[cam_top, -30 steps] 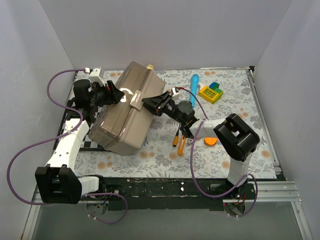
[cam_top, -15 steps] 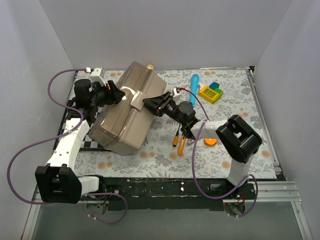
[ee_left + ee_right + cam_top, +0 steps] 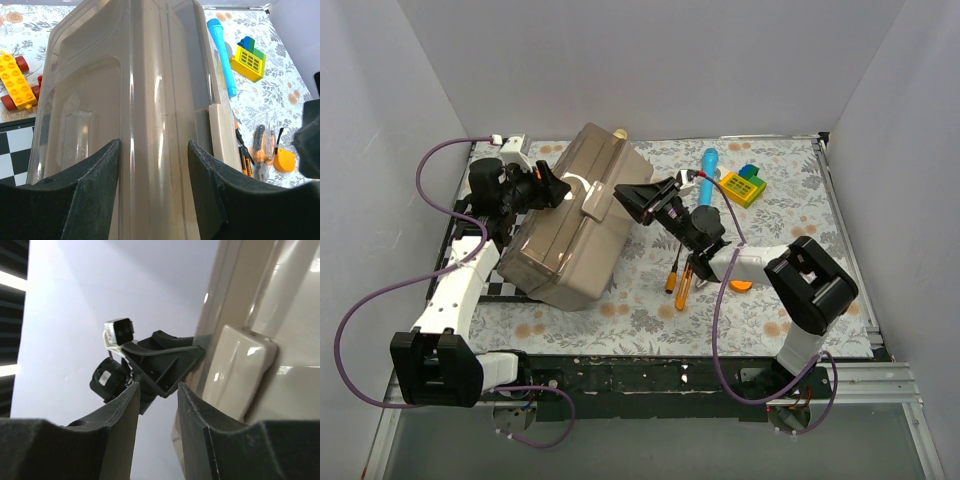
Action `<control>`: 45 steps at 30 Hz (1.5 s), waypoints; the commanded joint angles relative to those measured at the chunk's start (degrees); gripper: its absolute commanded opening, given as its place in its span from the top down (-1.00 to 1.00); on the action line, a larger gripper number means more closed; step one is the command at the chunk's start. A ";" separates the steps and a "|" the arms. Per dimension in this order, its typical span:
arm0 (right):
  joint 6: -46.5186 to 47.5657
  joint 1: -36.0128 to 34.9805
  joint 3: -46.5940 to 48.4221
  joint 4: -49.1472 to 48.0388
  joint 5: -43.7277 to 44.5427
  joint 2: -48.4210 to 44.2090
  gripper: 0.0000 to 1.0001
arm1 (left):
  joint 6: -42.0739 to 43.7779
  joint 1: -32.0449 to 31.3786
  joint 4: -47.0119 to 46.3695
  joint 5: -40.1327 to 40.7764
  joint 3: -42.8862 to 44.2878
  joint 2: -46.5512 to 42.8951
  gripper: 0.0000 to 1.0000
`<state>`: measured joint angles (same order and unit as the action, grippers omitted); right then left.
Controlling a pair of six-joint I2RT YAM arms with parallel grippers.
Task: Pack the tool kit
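The grey-brown toolbox (image 3: pixel 570 240) lies closed and tilted at the left middle of the table. It fills the left wrist view (image 3: pixel 150 75). My left gripper (image 3: pixel 552 190) straddles the raised ridge of its lid (image 3: pixel 154 145), with both fingers against the ridge. My right gripper (image 3: pixel 625 195) is open and empty, just right of the tan latch (image 3: pixel 592 200). In the right wrist view (image 3: pixel 156 387) the latch (image 3: pixel 240 372) lies beside the right finger. The orange-and-black screwdrivers (image 3: pixel 682 280) lie on the table right of the box, and also show in the left wrist view (image 3: pixel 260 150).
A blue cylindrical tool (image 3: pixel 708 170) and a yellow toy block (image 3: pixel 741 187) lie at the back right. An orange disc (image 3: pixel 742 284) sits by the screwdrivers. A yellow toy car (image 3: pixel 17 82) and a checkered board (image 3: pixel 485 285) are left of the box. White walls enclose the table.
My right gripper has lifted slightly up and back from the latch, and the right arm's elbow has swung to the right. The left gripper and toolbox have not moved.
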<state>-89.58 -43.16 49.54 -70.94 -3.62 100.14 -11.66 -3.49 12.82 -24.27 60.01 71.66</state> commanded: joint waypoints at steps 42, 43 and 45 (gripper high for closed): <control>-1.03 -1.49 7.59 18.73 -4.29 1.99 -0.18 | 4.01 -0.73 17.59 4.58 -3.49 7.18 0.46; -1.12 -1.49 7.94 18.73 -4.73 2.34 -0.18 | 3.93 -0.73 17.59 4.58 -3.49 7.18 0.47; -1.30 -1.49 8.47 18.47 -5.08 2.96 -0.20 | 4.01 -0.73 17.59 4.41 -3.49 7.35 0.47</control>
<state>-90.76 -44.27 55.35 -51.68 -6.98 101.16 -11.53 -3.46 13.65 -23.73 61.23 73.06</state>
